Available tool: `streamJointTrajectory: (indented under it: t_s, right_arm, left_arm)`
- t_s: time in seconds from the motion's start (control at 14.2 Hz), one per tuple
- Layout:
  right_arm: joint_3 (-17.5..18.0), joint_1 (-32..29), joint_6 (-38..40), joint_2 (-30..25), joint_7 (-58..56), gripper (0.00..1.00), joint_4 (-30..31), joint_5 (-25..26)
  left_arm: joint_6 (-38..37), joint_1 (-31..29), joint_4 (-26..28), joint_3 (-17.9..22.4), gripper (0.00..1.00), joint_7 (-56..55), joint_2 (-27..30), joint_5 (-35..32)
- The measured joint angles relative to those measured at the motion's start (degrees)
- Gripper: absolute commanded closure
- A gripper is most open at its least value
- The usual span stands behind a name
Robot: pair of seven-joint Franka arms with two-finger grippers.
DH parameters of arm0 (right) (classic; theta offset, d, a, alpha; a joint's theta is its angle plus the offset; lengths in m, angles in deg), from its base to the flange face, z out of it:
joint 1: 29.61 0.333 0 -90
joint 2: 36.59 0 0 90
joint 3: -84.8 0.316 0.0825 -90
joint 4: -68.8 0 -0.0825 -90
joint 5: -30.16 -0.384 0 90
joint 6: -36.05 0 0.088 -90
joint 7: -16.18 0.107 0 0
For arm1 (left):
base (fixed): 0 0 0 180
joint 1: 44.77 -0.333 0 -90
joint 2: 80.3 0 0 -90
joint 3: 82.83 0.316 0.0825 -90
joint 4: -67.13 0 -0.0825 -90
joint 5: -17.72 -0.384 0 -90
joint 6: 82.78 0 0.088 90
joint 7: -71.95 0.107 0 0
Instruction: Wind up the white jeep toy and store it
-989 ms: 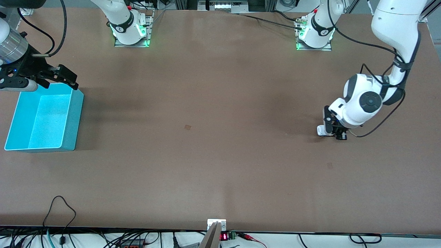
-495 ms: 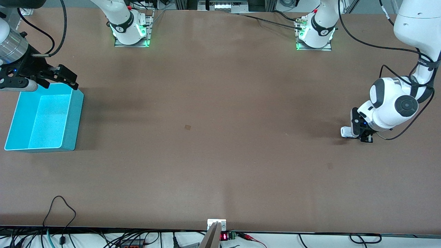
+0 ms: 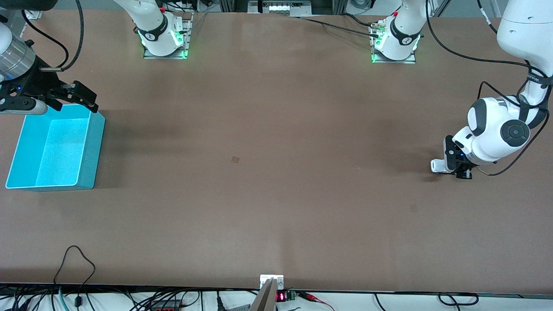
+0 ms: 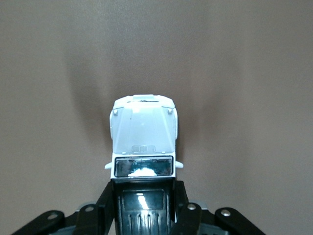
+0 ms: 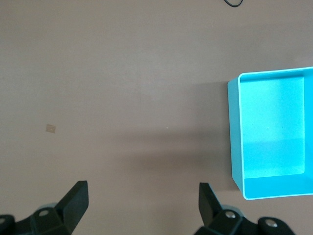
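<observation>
In the front view we see only the nose of the white jeep toy (image 3: 436, 166); the left gripper (image 3: 459, 169) covers the rest. In the left wrist view the picture's edge cuts its black rear, and its wheels are hidden.

A brown table (image 3: 276, 194) fills the front view. At about nine o'clock on it, toward the right arm's end, sits an open turquoise bin (image 3: 93, 147), rectangular and upright, its long sides running roughly twelve to six o'clock. Close to the middle, slightly toward ten o'clock, lies a small tan square patch (image 3: 235, 159), flat on the surface and well apart from the bin. At six o'clock, on the table's edge nearest the front camera, a small white bracket (image 3: 271, 280) is fixed, with tangled black cables (image 3: 77, 259) from seven o'clock.
</observation>
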Motion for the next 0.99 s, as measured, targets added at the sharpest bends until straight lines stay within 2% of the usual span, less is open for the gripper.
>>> streamJointTrajectory:
  t_s: [0.07, 0.14, 0.21, 0.28, 0.64, 0.78, 0.99]
  right_arm:
    - [0.00, 0.00, 0.00, 0.00, 0.00, 0.00, 0.00, 0.00]
    - [0.00, 0.00, 0.00, 0.00, 0.00, 0.00, 0.00, 0.00]
    - [0.00, 0.00, 0.00, 0.00, 0.00, 0.00, 0.00, 0.00]
    - [0.00, 0.00, 0.00, 0.00, 0.00, 0.00, 0.00, 0.00]
    - [0.00, 0.00, 0.00, 0.00, 0.00, 0.00, 0.00, 0.00]
    - [0.00, 0.00, 0.00, 0.00, 0.00, 0.00, 0.00, 0.00]
    - [0.00, 0.00, 0.00, 0.00, 0.00, 0.00, 0.00, 0.00]
  left_arm:
    - [0.00, -0.01, 0.00, 0.00, 0.75, 0.00, 0.00, 0.00]
    - [0.00, -0.01, -0.01, 0.00, 0.53, 0.00, 0.00, 0.00]
    - [0.00, -0.03, -0.03, 0.00, 0.03, 0.00, -0.01, 0.00]
    - [0.00, -0.08, -0.06, 0.00, 0.00, -0.01, -0.01, 0.00]
    - [-0.30, -0.98, -1.33, -0.01, 0.00, -0.04, 0.16, 0.00]
    - [-4.51, -0.97, -2.17, -0.20, 0.00, -0.31, 2.21, 0.00]
    - [-15.55, -0.84, -3.68, -0.71, 0.00, -3.87, 6.42, 0.00]
